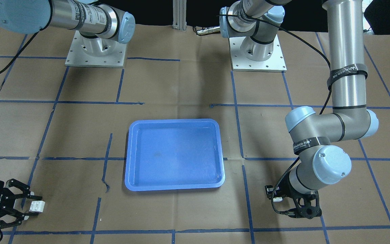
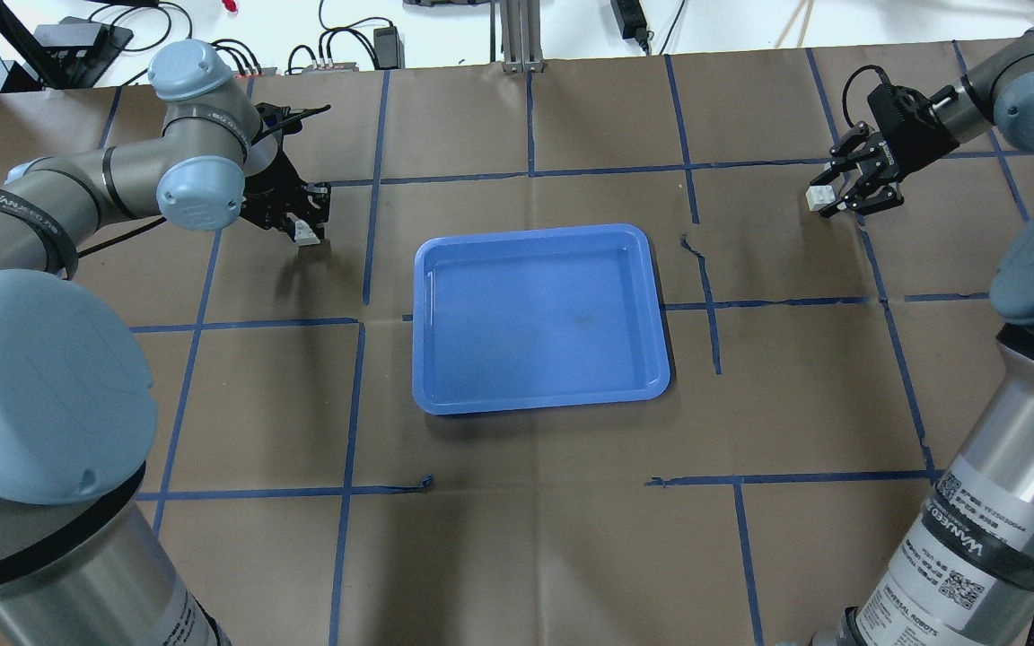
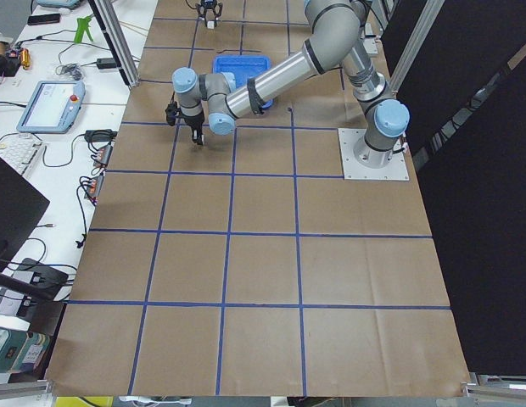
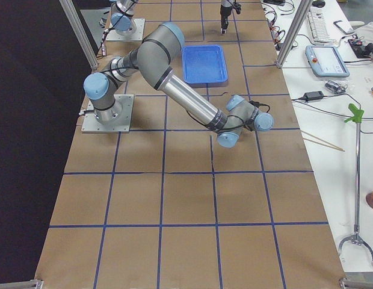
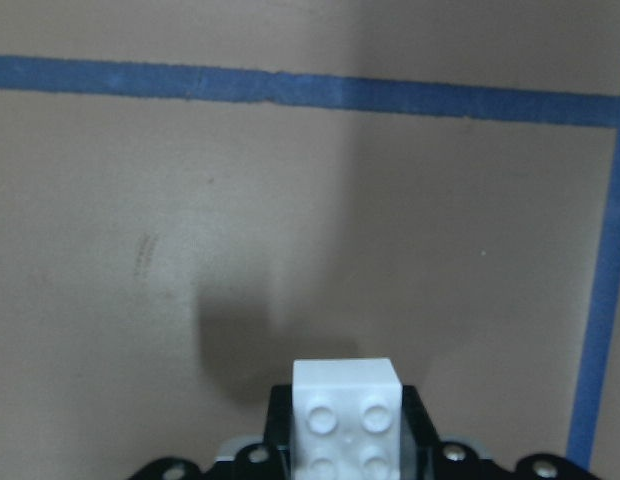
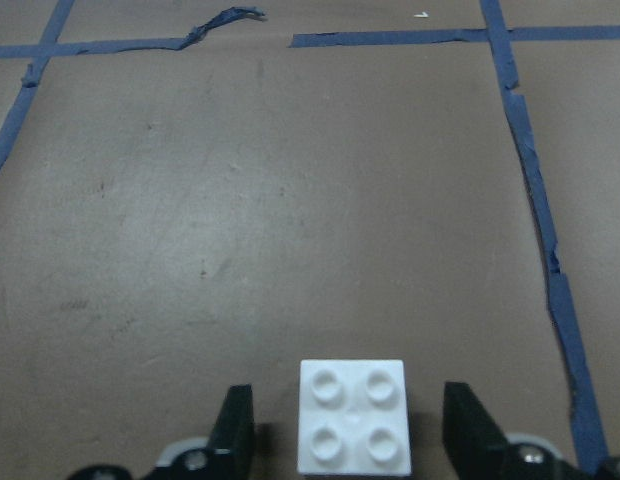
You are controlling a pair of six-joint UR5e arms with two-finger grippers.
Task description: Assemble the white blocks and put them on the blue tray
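The left tool [image 2: 305, 228] pinches a small square white plastic studded brick [image 5: 348, 415] over the bench's [image 2: 526, 538] far-left area. The right tool [image 2: 827, 199] is spread around the second white brick [image 6: 352, 415] near the far-right corner. The shallow rectangular blue plastic tray [image 2: 445, 395] lies mid-bench.

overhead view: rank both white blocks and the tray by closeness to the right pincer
1. Right block, between the open fingers of the right pincer, on the right side.
2. Tray, table centre.
3. Left block, held in the left pincer, on the left side.
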